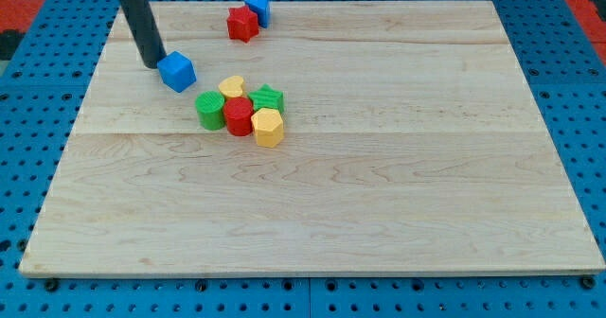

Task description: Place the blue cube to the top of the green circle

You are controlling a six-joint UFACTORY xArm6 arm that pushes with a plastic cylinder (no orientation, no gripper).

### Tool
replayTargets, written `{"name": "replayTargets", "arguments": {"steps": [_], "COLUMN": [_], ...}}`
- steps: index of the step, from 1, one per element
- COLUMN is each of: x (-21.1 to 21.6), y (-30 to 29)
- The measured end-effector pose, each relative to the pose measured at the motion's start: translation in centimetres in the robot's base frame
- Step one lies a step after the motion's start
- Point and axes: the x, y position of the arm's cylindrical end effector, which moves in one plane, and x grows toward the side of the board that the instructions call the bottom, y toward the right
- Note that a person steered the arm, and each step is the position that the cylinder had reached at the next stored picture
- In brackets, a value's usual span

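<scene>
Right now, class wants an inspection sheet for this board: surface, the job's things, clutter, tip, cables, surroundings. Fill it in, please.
Surface: pale wooden board, planks running across the view, lying flat.
Job's things: blue cube at the view's upper left; green circle below and to its right, at the left end of a cluster.
Clutter: yellow heart, green star, red cylinder and yellow hexagon packed beside the green circle; red star and a second blue block near the view's top.
Tip: my tip sits just left of the blue cube, about touching.
Cables: nothing seen.
Surroundings: blue pegboard around the board.
</scene>
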Motion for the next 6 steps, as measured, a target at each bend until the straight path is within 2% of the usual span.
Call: {"name": "replayTargets", "arguments": {"steps": [2, 3, 4, 6], "x": [5.7, 6.0, 4.0, 4.1], "y": [2.1, 1.8, -0.9, 3.8]}}
